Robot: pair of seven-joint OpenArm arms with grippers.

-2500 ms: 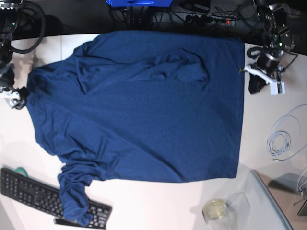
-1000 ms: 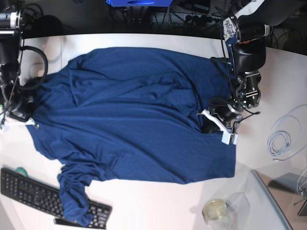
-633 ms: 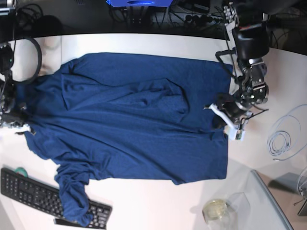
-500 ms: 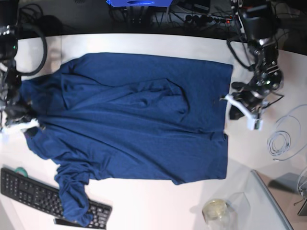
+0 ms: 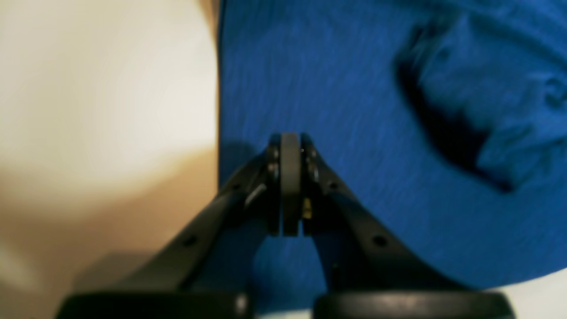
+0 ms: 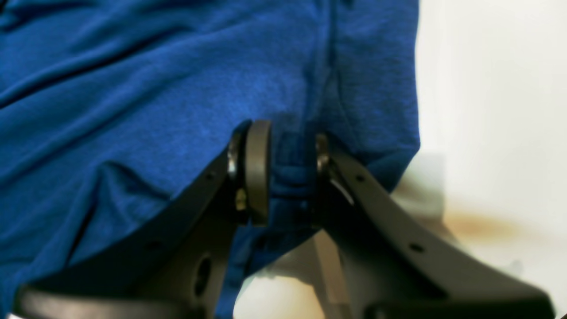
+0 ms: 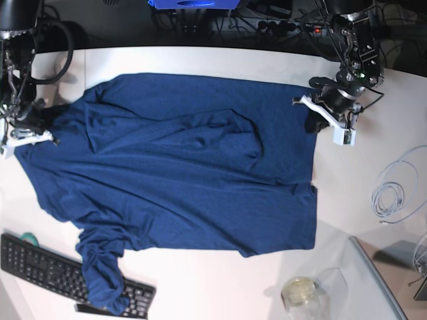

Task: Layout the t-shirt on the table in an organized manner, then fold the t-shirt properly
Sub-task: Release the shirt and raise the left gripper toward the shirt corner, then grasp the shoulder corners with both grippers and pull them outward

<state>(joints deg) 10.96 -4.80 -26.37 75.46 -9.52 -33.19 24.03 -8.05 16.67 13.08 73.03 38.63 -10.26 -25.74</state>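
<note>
Dark, perhaps cable-strewn backdrop [image 7: 280, 27] behind

Left tool [image 5: 290, 186] fully closed; right tool [image 6: 283, 173] slightly parted.

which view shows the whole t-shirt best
The base view: the t-shirt lies spread across the table, one sleeve draped onto the keyboard. The left and right wrist views show only blurred close-ups of blue cloth near its edge.

The t-shirt [image 7: 180, 167] lies spread on the table [image 7: 200, 59], one sleeve over the keyboard [image 7: 47, 267].
</note>
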